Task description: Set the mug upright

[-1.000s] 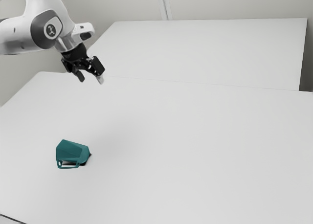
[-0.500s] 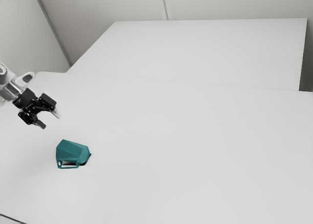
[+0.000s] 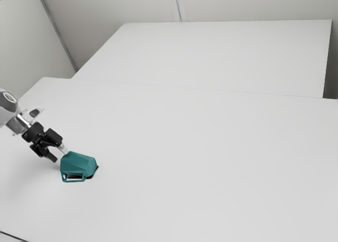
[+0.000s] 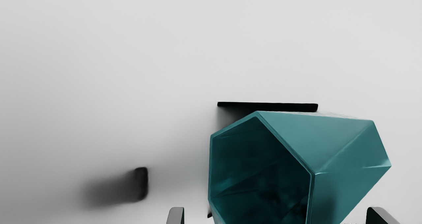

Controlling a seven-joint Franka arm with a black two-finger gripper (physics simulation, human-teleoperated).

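The teal faceted mug [image 3: 79, 164] lies on its side on the table, its handle low on the side nearer the exterior camera. My gripper [image 3: 59, 155] is open at the mug's end on the exterior view's left, low over the table. In the wrist view the mug [image 4: 343, 144] shows its dark open mouth, and the spread fingertips of my gripper [image 4: 275, 215] stand on either side of it. Whether a finger touches the mug, I cannot tell.
The white table [image 3: 200, 163] extends far toward the exterior view's right. Behind it is another white surface [image 3: 222, 52] against pale walls. Dark shadows lie on the table beside the mug.
My arm has swung toward the exterior view's left and then come down, bringing the open gripper from well above the table to the mug. The mug has not moved.
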